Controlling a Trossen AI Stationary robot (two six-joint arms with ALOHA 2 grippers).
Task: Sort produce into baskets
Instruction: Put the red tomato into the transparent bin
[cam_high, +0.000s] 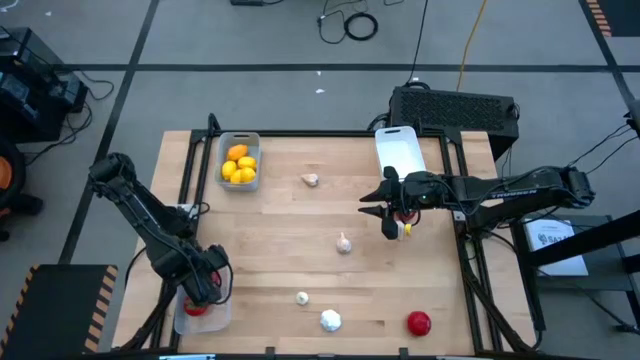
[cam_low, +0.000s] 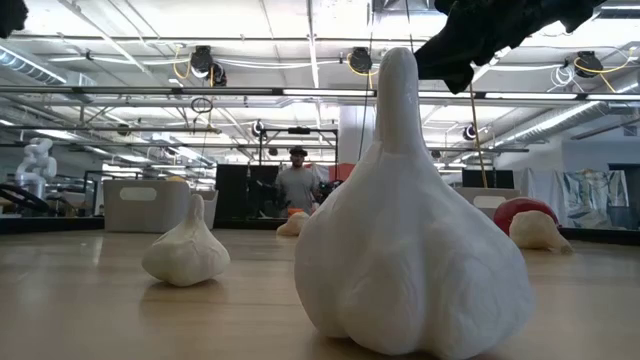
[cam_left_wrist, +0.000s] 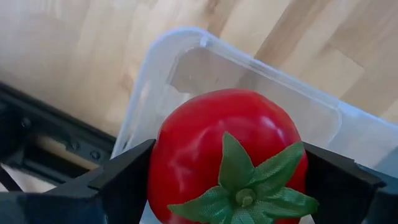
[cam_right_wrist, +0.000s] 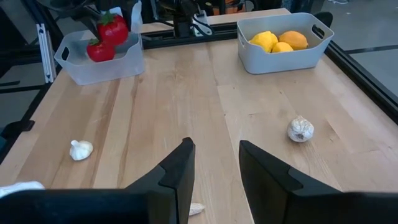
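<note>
Across the wooden bench (cam_high: 300, 250) garlic bulbs (cam_high: 330, 320) lie unsorted while a red tomato (cam_left_wrist: 227, 155) is gripped by the left hand (cam_high: 205, 285) above the clear basket (cam_left_wrist: 186, 68), so release there seems next; the right hand (cam_high: 385, 215), part-open and empty, hovers mid-bench.

Background stuff: light wooden table (cam_high: 300, 250) on a grey floor, black box with a vented top (cam_high: 455, 108) at the upper right, coiled black cable (cam_high: 361, 27) top centre, and a person (cam_low: 297, 186) standing mid-frame way behind the table
</note>
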